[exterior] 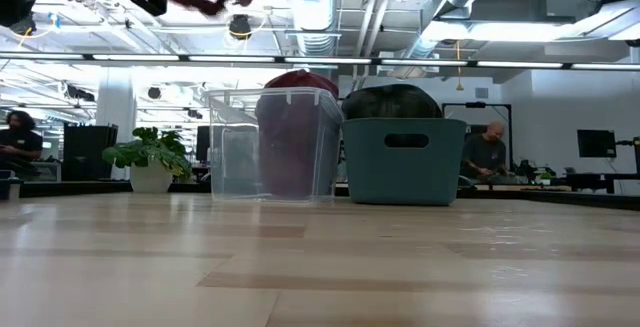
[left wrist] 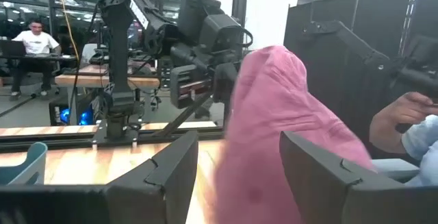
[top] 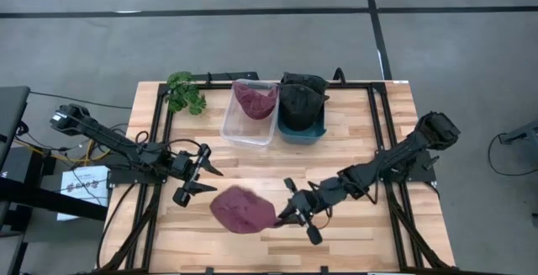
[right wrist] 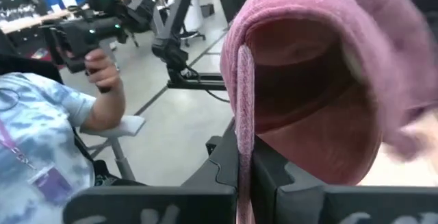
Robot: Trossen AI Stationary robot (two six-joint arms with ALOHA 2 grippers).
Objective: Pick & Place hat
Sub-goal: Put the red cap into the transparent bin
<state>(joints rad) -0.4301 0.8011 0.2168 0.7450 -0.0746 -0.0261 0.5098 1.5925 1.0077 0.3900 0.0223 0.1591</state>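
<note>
I see the right gripper (top: 294, 212) with jaws pinching the pink hat's (top: 242, 209) edge, lifted near the surface's front edge. Left gripper (top: 195, 177) waits beside it, jaws spread. Risk: thin fabric pinch slips, or the hat snags the clear bin (top: 250, 132) rim.
</note>
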